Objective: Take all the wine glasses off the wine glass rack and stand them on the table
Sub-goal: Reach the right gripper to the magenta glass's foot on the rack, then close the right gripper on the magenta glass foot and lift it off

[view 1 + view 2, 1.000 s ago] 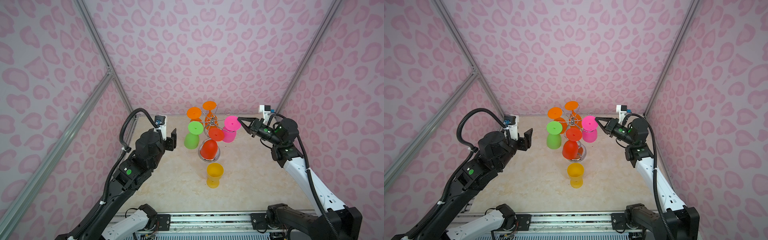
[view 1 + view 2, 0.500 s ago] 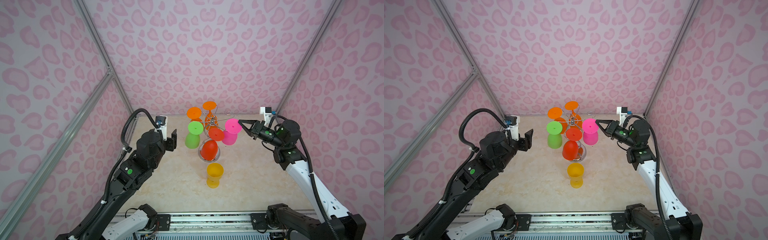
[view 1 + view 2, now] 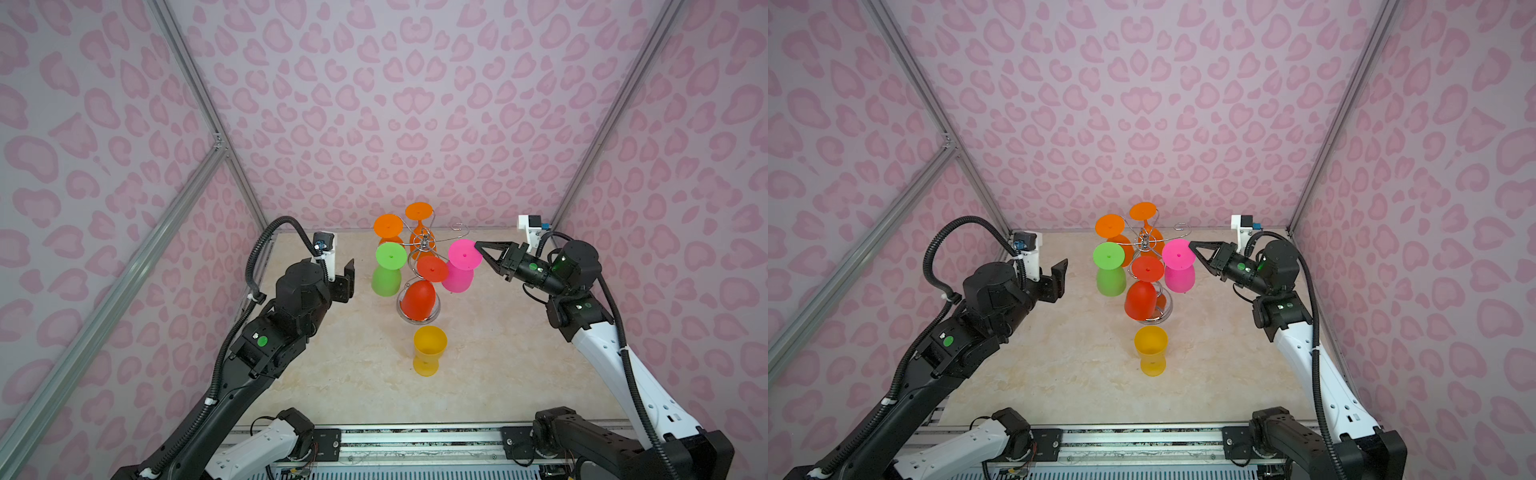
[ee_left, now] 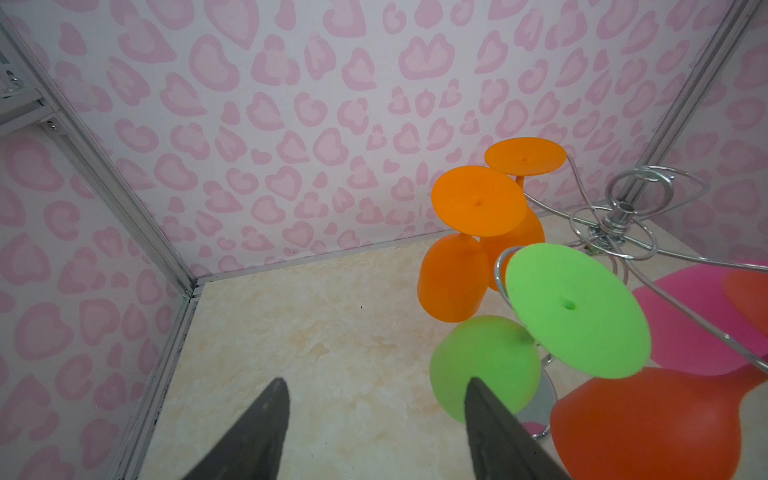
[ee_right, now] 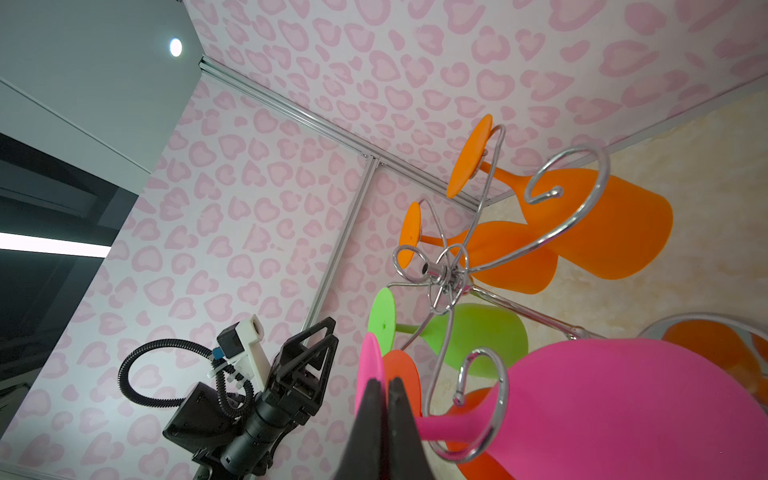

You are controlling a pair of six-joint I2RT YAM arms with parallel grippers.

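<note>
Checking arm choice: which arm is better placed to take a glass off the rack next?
Probably right, though the left pincer is open near the green glass. The right pincer is shut, tip at the foot of the pink glass, which it already grips.

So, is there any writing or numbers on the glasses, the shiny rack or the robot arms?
No text can be read anywhere.
White sticker on the left arm: too small to read.
Dark marks on the right arm: too small to read.
The wine glass rack and the wine glasses: no writing.
</note>
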